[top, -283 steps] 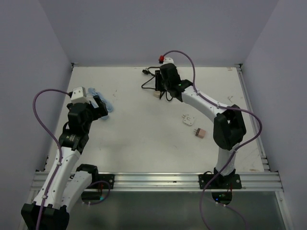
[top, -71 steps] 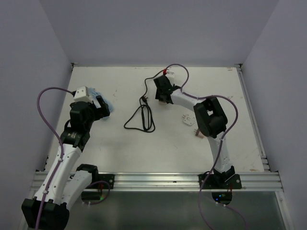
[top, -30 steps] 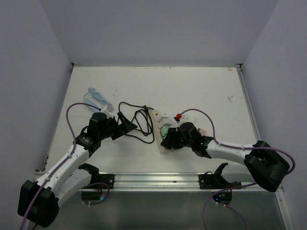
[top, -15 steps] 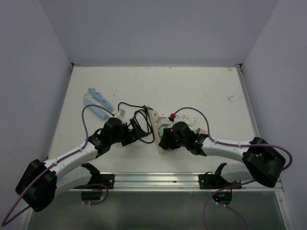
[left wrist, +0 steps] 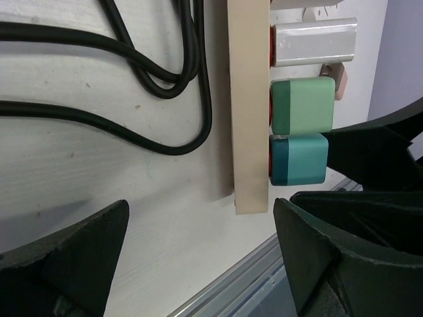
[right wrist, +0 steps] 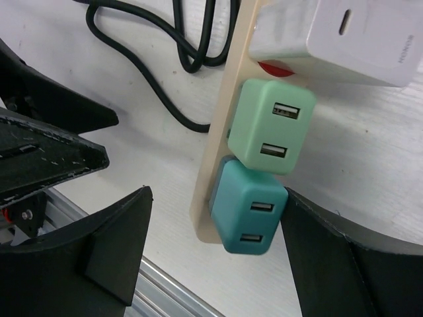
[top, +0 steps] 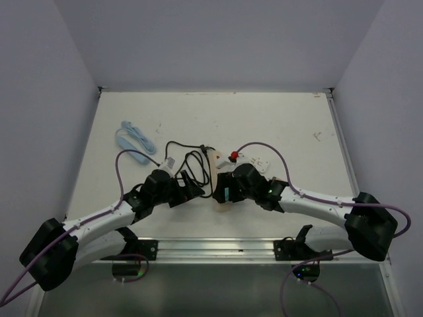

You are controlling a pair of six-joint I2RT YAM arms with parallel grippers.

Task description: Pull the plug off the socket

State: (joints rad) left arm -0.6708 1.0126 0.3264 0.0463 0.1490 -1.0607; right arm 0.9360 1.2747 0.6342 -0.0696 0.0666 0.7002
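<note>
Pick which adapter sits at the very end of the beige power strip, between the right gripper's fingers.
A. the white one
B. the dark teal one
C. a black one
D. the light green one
B: in the right wrist view the dark teal adapter occupies the last slot of the power strip, with the light green adapter next and the white adapter beyond.
</note>
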